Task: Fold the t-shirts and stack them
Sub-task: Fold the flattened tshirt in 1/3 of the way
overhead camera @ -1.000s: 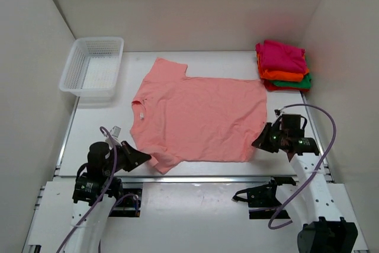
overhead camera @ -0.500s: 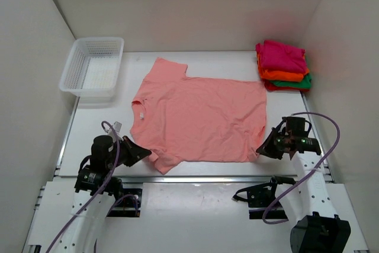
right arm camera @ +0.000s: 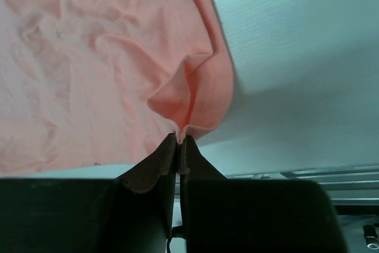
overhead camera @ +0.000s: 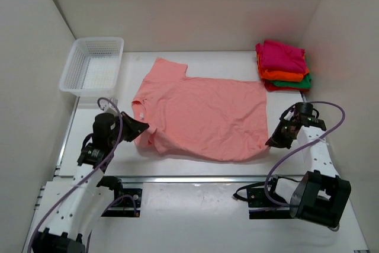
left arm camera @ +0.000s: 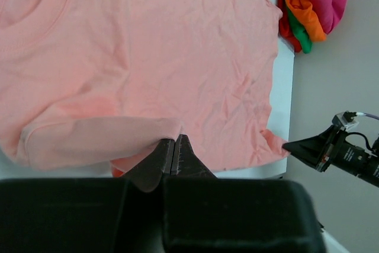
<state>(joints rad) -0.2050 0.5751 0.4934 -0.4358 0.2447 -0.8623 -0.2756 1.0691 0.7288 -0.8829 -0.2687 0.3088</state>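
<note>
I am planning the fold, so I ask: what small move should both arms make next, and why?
Probably carry both grips toward the far edge, folding the salmon-pink shirt in half: the left gripper is shut on its near sleeve, the right gripper on its near hem corner, the rest lying flat.

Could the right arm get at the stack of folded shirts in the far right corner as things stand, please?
Probably not yet: the right gripper is shut on a corner of the salmon-pink shirt. Once it lets go, the stretch of table up to the stack looks free.
</note>
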